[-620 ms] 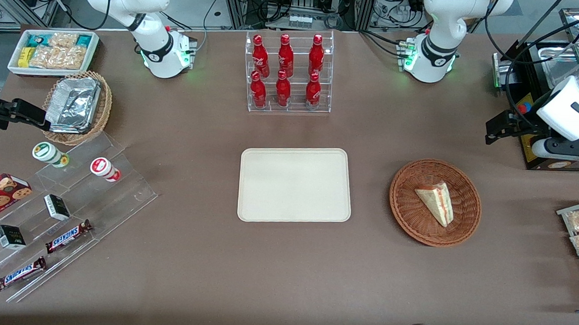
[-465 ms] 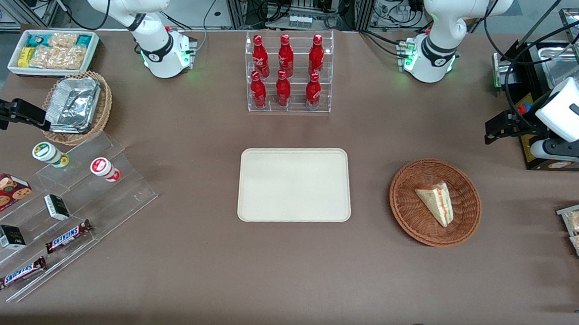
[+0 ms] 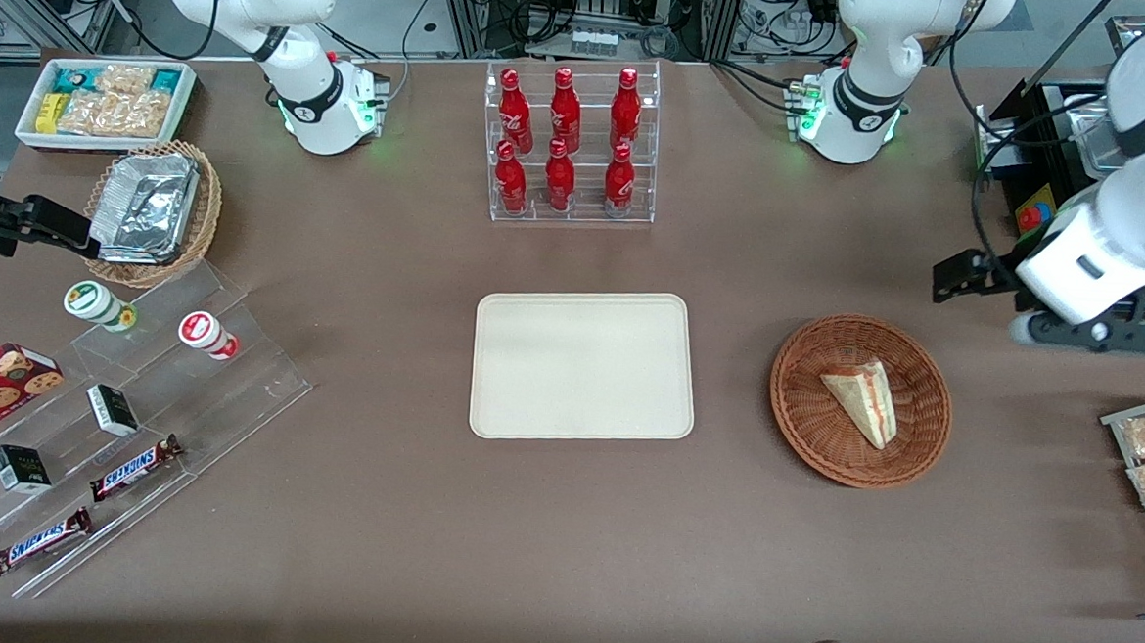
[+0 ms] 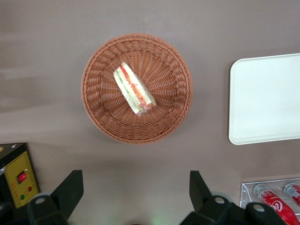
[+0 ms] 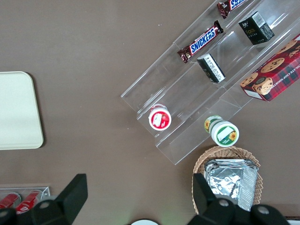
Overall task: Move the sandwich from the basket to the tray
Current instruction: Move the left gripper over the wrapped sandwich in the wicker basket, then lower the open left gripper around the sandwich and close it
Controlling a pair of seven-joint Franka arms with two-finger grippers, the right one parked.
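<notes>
Above the tabletop near the basket [image 3: 860, 402], the gripper [image 4: 133, 197] has jaws apart; an off-centre descent could crush the sandwich [image 4: 134, 89].

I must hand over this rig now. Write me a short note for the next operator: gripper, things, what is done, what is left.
Gripper: open, holding nothing, above the table beside the round reddish-brown wicker basket, farther from the front camera than it.
Triangular white-bread sandwich: lies in the basket, untouched.
Flat cream rectangular tray: beside the basket, toward the parked arm's end, with nothing on it.
Done: nothing placed.
Left: reach the sandwich, grasp it, carry it to the tray, release.
</notes>
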